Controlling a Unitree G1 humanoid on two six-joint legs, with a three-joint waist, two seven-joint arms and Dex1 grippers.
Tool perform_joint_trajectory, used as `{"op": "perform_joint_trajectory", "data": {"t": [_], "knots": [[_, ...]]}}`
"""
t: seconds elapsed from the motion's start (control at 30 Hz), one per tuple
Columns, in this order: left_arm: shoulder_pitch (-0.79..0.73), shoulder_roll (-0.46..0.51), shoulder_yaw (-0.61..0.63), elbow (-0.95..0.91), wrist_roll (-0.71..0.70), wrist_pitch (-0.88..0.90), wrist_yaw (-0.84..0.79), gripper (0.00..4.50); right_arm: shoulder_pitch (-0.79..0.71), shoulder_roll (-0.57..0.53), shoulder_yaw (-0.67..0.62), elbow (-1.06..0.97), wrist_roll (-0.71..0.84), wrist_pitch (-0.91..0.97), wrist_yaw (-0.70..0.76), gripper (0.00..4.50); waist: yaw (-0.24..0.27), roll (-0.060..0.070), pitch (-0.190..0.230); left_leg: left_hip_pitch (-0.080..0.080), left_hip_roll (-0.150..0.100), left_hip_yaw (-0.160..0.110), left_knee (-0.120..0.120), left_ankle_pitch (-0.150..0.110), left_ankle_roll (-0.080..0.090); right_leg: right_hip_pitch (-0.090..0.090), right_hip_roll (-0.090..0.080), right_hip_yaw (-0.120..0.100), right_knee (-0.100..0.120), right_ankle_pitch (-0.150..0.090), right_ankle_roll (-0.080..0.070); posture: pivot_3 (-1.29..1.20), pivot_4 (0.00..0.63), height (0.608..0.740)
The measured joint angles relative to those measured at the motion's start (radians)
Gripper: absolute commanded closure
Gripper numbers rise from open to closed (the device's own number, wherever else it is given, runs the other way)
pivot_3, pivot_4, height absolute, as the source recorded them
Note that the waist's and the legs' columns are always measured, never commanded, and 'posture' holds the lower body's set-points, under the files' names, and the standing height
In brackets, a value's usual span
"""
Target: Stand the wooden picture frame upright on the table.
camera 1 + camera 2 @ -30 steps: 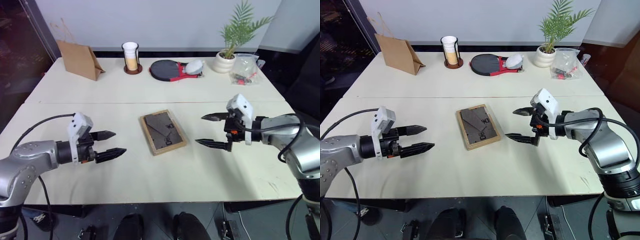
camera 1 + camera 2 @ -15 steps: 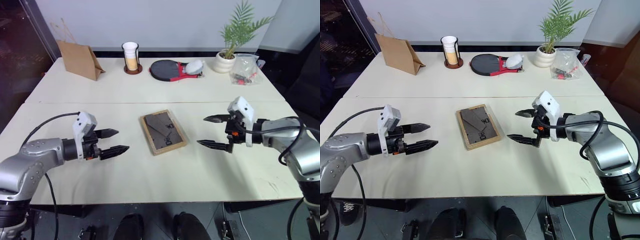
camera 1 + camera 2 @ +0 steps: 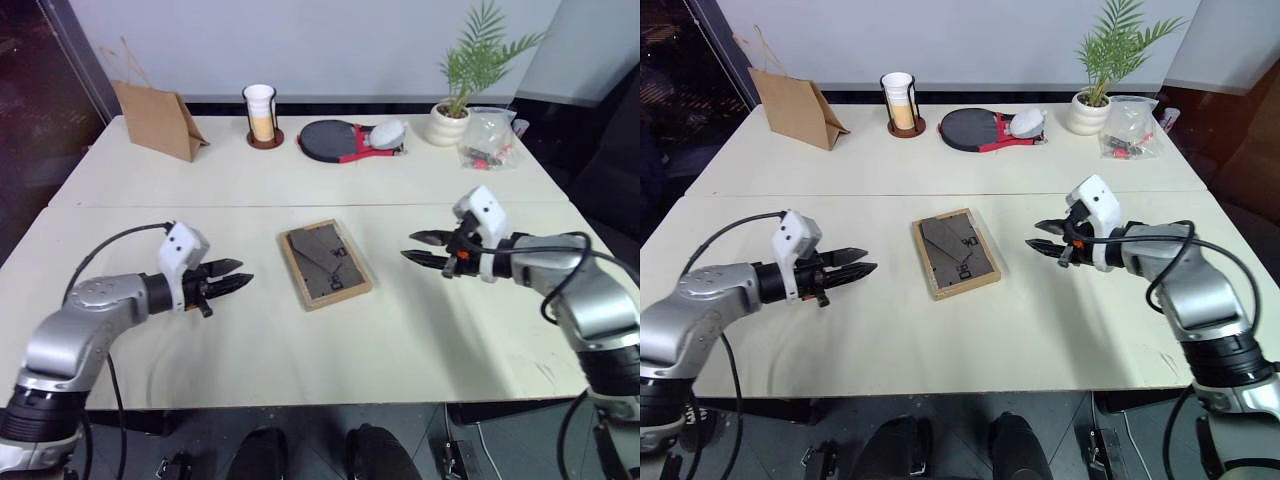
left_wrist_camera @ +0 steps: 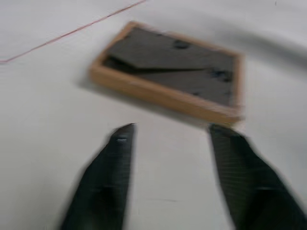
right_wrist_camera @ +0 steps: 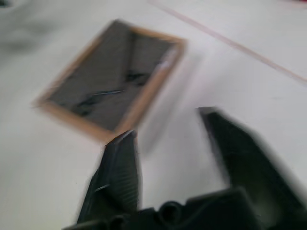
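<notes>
One wooden picture frame (image 3: 325,264), one paper bag (image 3: 158,119), one potted plant (image 3: 452,110), one paddle (image 3: 340,140), one table (image 3: 300,180).

Along the far edge stand a brown paper bag (image 3: 158,120), a cup holder (image 3: 261,115), a paddle (image 3: 340,140), a potted plant (image 3: 455,100) and a plastic bag (image 3: 490,137).

Bare table (image 3: 300,340) surrounds the wooden picture frame (image 3: 325,264) on all sides. Obstacles line the far edge: paper bag (image 3: 158,120), cup holder (image 3: 263,117), paddle (image 3: 345,139), potted plant (image 3: 462,80).
</notes>
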Motion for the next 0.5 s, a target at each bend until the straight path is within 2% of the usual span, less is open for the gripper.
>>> {"op": "perform_joint_trajectory", "data": {"t": [0.03,0.07,0.33,0.5], "knots": [[-0.008,-0.021,-0.023,0.016,0.037,-0.02,0.027,4.39,-0.009,0.028,0.027,0.033,-0.033,-0.018,-0.024,4.45,0.0,0.0,0.0,0.0,0.0,0.0,0.0,0.0,0.0,0.0,0.0,0.0,0.0,0.0,0.0,0.0,0.15,0.74],[-0.014,-0.039,-0.038,0.029,0.061,-0.029,0.048,4.45,-0.017,0.052,0.046,0.063,-0.059,-0.033,-0.043,4.48,0.001,0.0,0.0,0.0,0.0,0.0,0.0,0.0,0.0,0.0,0.0,0.0,0.0,0.0,0.0,0.0,0.15,0.74],[-0.038,-0.234,-0.186,0.114,0.202,-0.042,0.185,4.45,-0.097,0.223,0.161,0.336,-0.237,-0.158,-0.178,4.48,0.0,0.0,0.0,-0.001,0.0,0.001,0.001,0.0,0.0,-0.001,0.0,0.0,0.001,0.001,0.001,0.0,0.15,0.74],[-0.052,-0.278,-0.21,0.125,0.252,-0.045,0.234,4.45,-0.097,0.278,0.19,0.382,-0.275,-0.196,-0.182,4.48,-0.002,0.0,-0.001,0.0,0.0,0.0,0.002,0.0,0.0,0.001,0.0,0.0,0.001,0.001,0.002,0.0,0.15,0.74]]}}
